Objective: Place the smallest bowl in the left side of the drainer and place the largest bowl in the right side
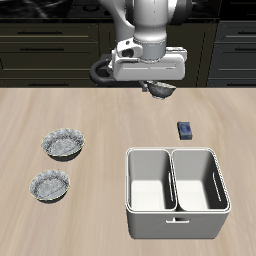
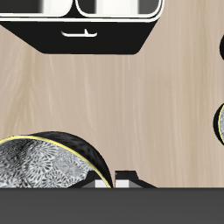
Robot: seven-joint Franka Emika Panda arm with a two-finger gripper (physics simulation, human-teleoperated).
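Observation:
My gripper [image 1: 160,90] hangs above the table's back part, shut on the smallest bowl [image 1: 161,92], a tiny grey scalloped bowl. Close up in the wrist view, this bowl [image 2: 44,162] shows its speckled inside, beside my fingertips [image 2: 127,178]. The largest bowl [image 1: 63,145] stands on the table far from the drainer. The drainer [image 1: 177,208], a light grey tub with two empty compartments, stands near the table's front edge, well in front of my gripper. Its dark-rendered back wall shows in the wrist view [image 2: 87,35].
A mid-sized scalloped bowl [image 1: 48,185] stands just in front of the largest one. A small dark blue block [image 1: 185,129] lies between my gripper and the drainer. The edges of both wider bowls show in the wrist view.

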